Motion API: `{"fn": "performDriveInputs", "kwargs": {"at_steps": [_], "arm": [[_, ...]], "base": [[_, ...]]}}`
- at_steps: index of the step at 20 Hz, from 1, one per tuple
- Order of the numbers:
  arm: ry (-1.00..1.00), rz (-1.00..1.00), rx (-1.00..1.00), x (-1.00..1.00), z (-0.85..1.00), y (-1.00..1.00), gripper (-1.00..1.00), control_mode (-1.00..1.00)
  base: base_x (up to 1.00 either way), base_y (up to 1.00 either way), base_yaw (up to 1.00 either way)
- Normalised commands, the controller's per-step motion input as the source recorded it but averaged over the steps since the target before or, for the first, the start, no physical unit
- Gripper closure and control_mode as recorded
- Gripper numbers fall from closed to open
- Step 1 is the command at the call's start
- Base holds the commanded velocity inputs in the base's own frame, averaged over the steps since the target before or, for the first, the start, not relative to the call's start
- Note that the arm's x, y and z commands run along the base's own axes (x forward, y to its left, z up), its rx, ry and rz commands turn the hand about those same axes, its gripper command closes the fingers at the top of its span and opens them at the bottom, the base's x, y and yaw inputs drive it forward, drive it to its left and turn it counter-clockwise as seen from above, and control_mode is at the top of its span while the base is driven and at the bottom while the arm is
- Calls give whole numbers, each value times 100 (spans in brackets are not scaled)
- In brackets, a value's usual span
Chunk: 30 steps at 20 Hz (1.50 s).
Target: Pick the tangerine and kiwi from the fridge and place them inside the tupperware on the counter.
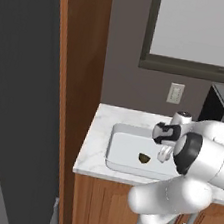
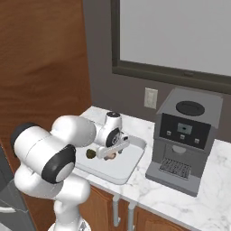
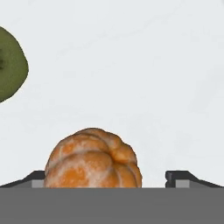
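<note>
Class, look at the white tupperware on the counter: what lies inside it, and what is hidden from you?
Inside the tupperware lie the kiwi and the tangerine, apart, the tangerine between the open fingers. From the base cameras the hand covers most of the tangerine and part of the container floor.

Smooth white plastic-looking tupperware (image 1: 123,153) on veined marble counter (image 1: 98,137); tangerine (image 3: 92,158) bumpy and segmented, kiwi (image 3: 11,63) matt olive.

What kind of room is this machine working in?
It looks like a home kitchen, computer-drawn rather than real. A marble counter on wooden cabinets holds a coffee machine, and a white tupperware on it has a kiwi and a tangerine inside.
</note>
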Motion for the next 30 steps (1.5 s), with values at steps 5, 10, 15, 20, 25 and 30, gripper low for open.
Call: {"fn": "performDriveInputs", "kwargs": {"at_steps": [5,10,15,20,25,30], "arm": [[0,-6,0,-28,25,0,-100,-100],[0,-6,0,-32,40,0,-100,-100],[0,-1,0,-15,25,0,-100,-100],[-2,0,0,-23,25,0,-100,-100],[-13,-5,0,-63,63,0,-100,-100],[-7,-10,0,-58,72,1,-100,-100]], "base": [[0,0,0],[0,0,0],[0,0,0],[0,0,0],[0,0,0],[0,0,0]]}}
